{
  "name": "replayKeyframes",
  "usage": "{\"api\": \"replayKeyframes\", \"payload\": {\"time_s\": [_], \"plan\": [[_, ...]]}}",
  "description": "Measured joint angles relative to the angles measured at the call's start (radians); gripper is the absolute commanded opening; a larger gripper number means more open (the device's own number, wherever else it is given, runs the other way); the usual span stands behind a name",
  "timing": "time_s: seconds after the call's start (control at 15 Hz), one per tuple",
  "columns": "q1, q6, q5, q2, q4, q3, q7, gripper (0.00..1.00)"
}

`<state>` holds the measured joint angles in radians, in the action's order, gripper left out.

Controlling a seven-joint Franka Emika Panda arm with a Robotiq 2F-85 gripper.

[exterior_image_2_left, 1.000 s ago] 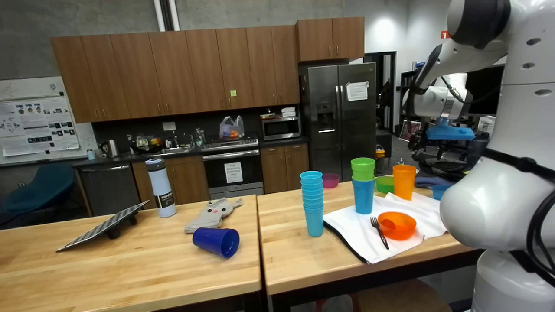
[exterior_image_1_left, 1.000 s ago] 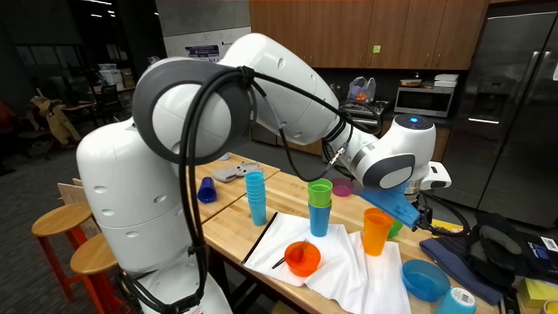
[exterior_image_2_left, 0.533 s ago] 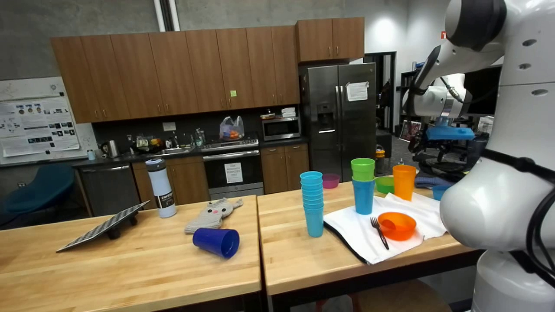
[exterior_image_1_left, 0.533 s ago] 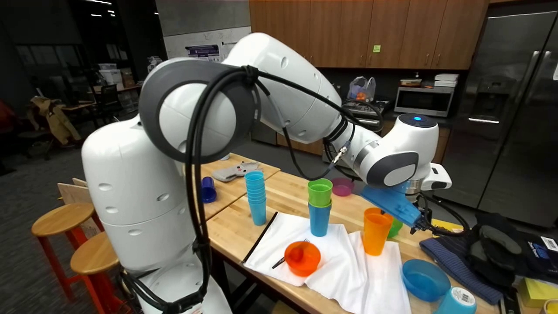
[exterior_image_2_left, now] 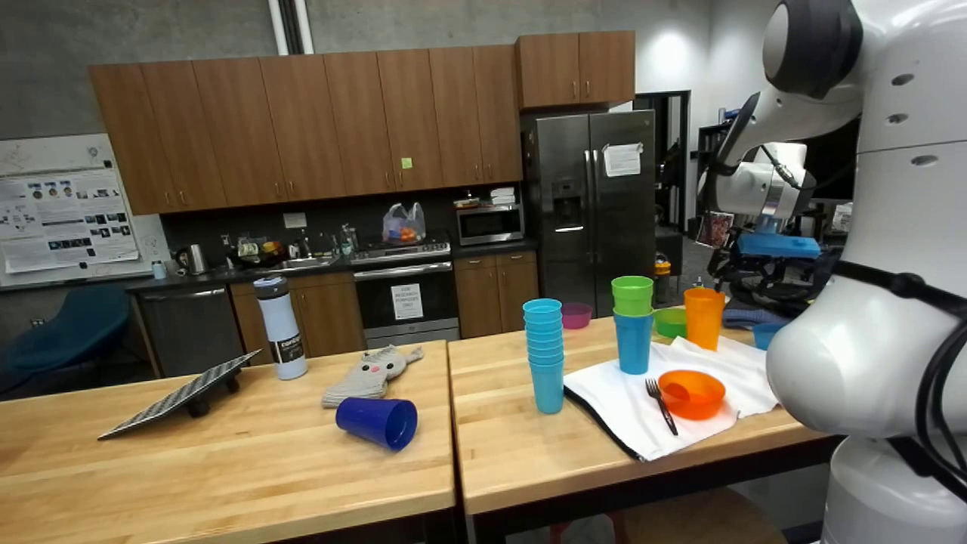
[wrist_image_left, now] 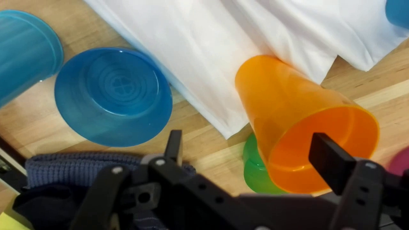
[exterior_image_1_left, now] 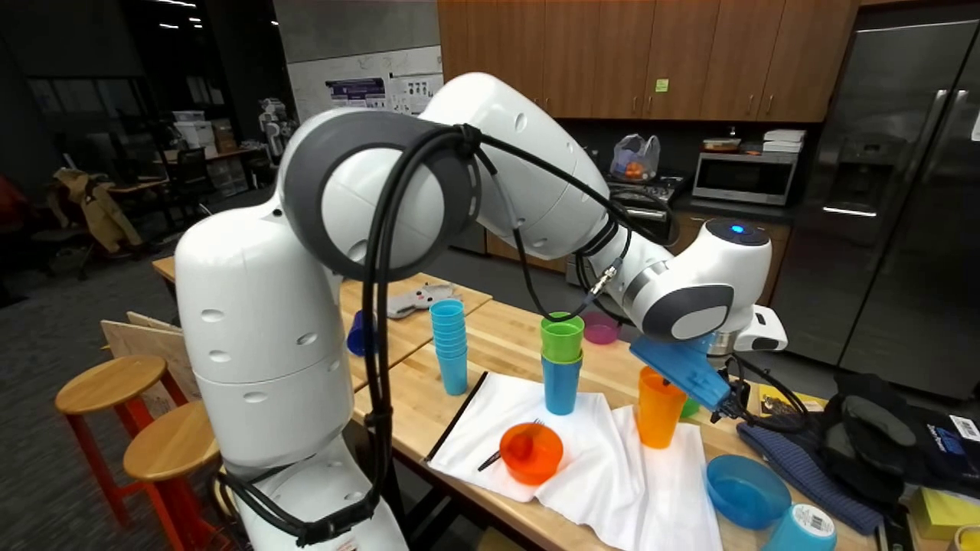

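Orange cup is seen upright, near and lower than the gripper, whose fingers are spread wide apart. The cup's smooth, glossy body is tapered toward a base set on the white cloth. Its wide round mouth is partly hidden by one finger in the wrist view; whether it is touched cannot be told.
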<state>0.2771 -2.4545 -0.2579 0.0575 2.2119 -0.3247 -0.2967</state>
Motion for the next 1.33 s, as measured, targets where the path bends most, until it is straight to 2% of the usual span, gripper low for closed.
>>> {"api": "replayKeyframes", "payload": {"time_s": [0.13, 0.2, 0.27, 0.4, 0.8, 0.93, 1.2, 1.33], "plan": [[0.001, 0.0, 0.0, 0.017, -0.003, 0.006, 0.0, 1.0], [0.001, 0.0, 0.0, 0.023, -0.004, 0.008, 0.001, 0.75], [0.002, 0.0, 0.0, 0.027, -0.004, 0.01, 0.001, 0.74], [0.005, 0.0, 0.0, 0.033, -0.007, 0.016, 0.001, 0.61], [0.006, 0.0, 0.004, 0.036, -0.012, 0.024, 0.008, 0.13], [0.006, 0.0, 0.004, 0.036, -0.013, 0.026, 0.013, 0.01], [0.006, 0.001, 0.01, 0.037, -0.018, 0.028, 0.024, 0.01], [0.005, 0.0, 0.059, 0.028, -0.02, 0.029, 0.051, 0.01]]}}
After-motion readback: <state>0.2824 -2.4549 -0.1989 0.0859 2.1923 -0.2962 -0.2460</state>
